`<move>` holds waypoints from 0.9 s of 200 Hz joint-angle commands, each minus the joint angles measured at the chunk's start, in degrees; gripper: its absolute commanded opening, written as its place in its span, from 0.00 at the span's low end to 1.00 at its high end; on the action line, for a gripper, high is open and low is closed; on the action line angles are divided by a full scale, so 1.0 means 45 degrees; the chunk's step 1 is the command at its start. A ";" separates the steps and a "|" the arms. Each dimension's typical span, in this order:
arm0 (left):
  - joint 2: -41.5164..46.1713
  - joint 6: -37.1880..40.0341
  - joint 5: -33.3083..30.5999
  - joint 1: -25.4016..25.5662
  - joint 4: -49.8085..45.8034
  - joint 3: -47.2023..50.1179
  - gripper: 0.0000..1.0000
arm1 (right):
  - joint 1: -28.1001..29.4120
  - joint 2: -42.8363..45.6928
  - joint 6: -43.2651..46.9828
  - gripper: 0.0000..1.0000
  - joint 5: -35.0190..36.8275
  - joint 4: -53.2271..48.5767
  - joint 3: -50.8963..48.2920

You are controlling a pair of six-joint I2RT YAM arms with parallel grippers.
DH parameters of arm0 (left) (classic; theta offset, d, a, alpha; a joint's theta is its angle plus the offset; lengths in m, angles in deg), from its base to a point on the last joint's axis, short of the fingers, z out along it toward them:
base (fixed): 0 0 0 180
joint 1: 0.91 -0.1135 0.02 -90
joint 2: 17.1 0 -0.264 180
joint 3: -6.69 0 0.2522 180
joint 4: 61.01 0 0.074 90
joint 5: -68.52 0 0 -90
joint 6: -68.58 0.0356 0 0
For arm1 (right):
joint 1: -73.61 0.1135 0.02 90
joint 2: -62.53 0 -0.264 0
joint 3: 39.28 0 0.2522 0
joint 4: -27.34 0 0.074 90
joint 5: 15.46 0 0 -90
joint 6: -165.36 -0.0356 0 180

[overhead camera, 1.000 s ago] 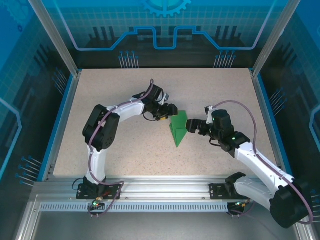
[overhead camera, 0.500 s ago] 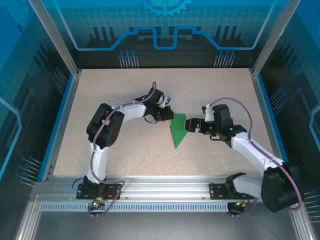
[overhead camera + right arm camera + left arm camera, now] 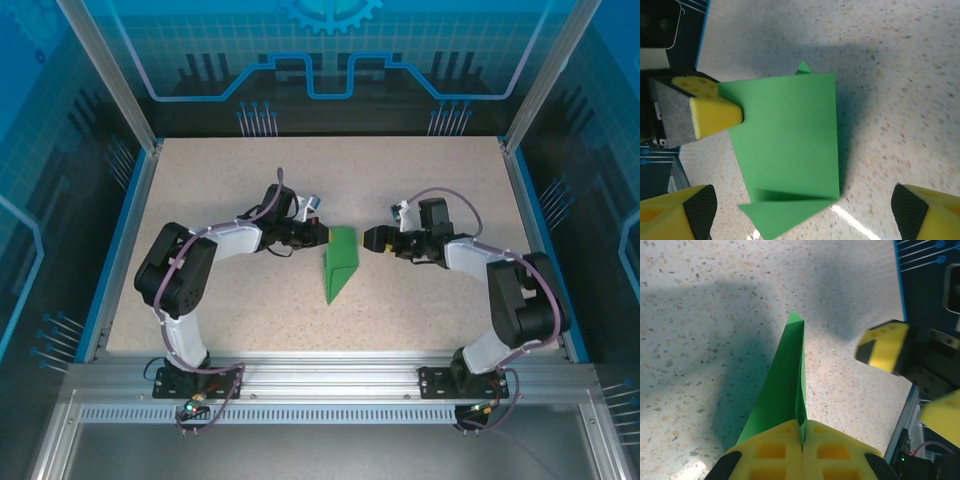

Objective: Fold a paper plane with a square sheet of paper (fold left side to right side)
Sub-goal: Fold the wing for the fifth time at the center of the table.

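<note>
Finding the square sheet of paper [image 3: 338, 262] sitting a little further left and nearer than a second ago, with both arms swung lower and flatter over the table [image 3: 220, 300]. Noting the left gripper [image 3: 322, 236], parted a second ago, now pressing together on the sheet's far left corner. Seeing, from the left wrist, the yellow pads [image 3: 775, 455] meeting with green layers pinched between them and the pointed end reaching away. Watching the right gripper [image 3: 367, 239] hanging just beside the sheet's right side, fingers spread wide, gripping nothing, not touching the paper.

Reading the sheet as already creased: looking narrow and pointed from above, showing a broad flat panel with a small triangular flap from the right wrist, seemingly standing up on edge rather than lying flat.

Judging this fresh pinch as holding the already folded sheet, not carrying its left side over to the right. Expecting thin paper to be buckling or slipping under an uneven pull; probably needing the right fingers steadying the opposite side.
</note>
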State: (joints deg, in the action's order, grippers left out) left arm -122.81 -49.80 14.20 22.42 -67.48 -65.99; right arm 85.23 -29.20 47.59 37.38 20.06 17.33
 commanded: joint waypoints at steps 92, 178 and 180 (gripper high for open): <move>0.0341 0.0162 0.1553 -0.0163 0.1925 0.0786 0.00 | 0.0253 -0.3349 -0.0469 0.74 -0.3207 0.4625 0.0478; 0.0170 0.0291 0.1444 -0.0153 0.1617 0.0653 0.00 | 0.0118 -0.2680 0.0365 0.46 -0.3275 0.2954 0.0685; 0.0171 0.0316 0.1431 -0.0148 0.1597 0.0652 0.00 | 0.0115 -0.2663 0.0379 0.46 -0.3286 0.2930 0.0686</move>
State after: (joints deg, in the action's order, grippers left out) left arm -122.37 -49.78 19.36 22.12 -59.87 -62.73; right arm 86.04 -43.75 47.00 23.45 36.45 19.23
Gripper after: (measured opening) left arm 0.048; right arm 0.474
